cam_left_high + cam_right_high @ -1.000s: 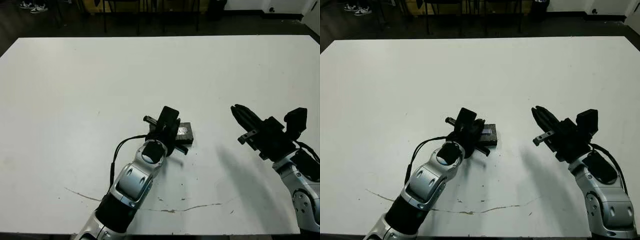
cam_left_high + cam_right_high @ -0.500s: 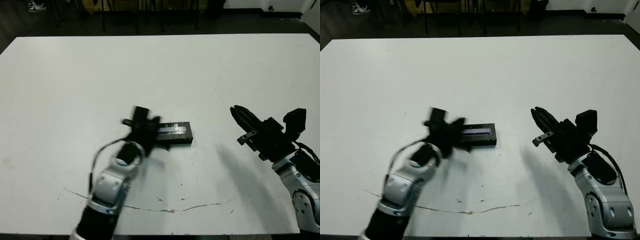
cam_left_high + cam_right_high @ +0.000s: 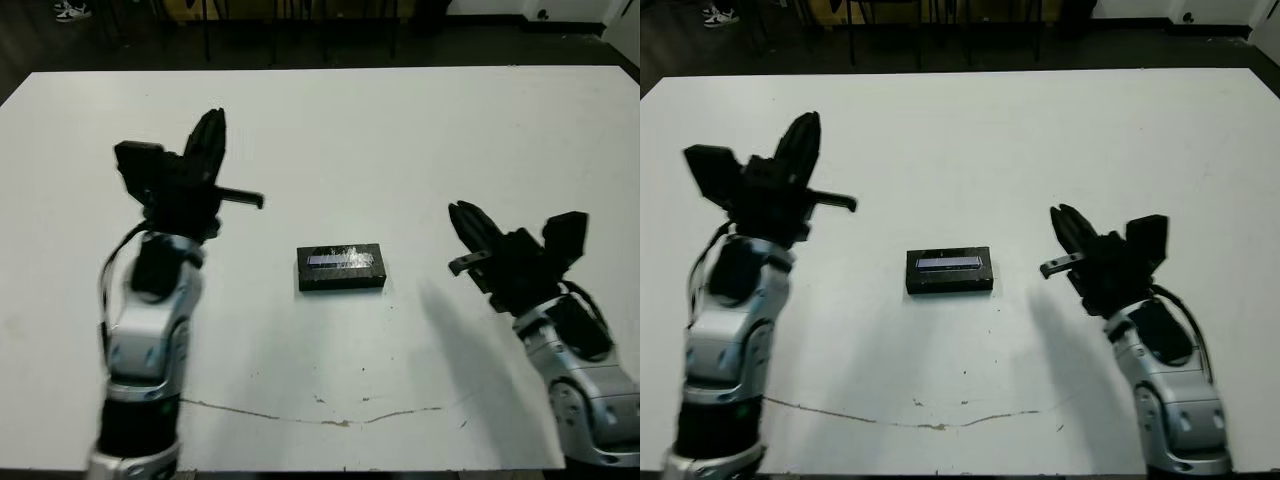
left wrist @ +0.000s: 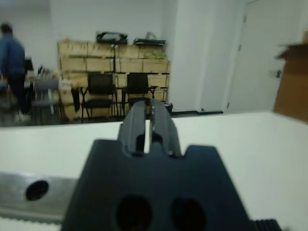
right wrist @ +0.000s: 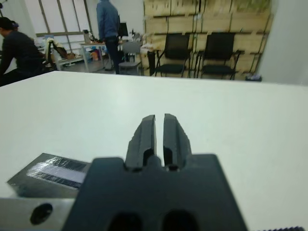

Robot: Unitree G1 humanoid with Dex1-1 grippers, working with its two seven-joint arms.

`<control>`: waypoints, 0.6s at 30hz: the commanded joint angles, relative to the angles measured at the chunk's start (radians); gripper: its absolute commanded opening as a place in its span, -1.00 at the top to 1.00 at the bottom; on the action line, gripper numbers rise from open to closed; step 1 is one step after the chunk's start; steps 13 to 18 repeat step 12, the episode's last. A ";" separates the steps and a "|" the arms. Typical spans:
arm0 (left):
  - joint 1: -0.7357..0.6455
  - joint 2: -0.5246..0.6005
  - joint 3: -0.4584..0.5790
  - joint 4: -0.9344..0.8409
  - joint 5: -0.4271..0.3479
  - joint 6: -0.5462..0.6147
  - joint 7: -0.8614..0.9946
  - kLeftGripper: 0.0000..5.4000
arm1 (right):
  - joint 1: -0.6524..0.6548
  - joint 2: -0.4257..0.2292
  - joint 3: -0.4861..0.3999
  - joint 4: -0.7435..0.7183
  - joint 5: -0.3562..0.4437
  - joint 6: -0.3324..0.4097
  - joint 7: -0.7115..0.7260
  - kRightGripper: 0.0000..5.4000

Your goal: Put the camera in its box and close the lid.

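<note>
We are seeing bare worktop [image 3: 420, 150] lying open around both jaws; only the lid [image 3: 341, 260], sitting on the box [image 3: 341, 279], is standing between them, well apart from each.

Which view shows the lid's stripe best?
The left eye view: the lid lies whole and unblocked on the table, stripe visible. The right eye view shows the same. The right wrist view catches only part of it; the left wrist view shows none.
</note>
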 commanded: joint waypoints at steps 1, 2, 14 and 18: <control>0.087 0.030 0.021 0.068 -0.007 -0.070 -0.026 1.00 | 0.025 0.037 0.024 0.036 -0.065 -0.083 -0.032 1.00; 0.106 0.022 0.027 0.083 -0.010 -0.093 -0.018 1.00 | 0.028 0.048 0.031 0.050 -0.090 -0.118 -0.045 1.00; 0.163 -0.042 0.012 0.172 -0.003 -0.202 0.042 1.00 | 0.044 0.106 0.058 0.124 -0.191 -0.257 -0.098 1.00; 0.163 -0.042 0.012 0.172 -0.003 -0.202 0.042 1.00 | 0.044 0.106 0.058 0.124 -0.191 -0.257 -0.098 1.00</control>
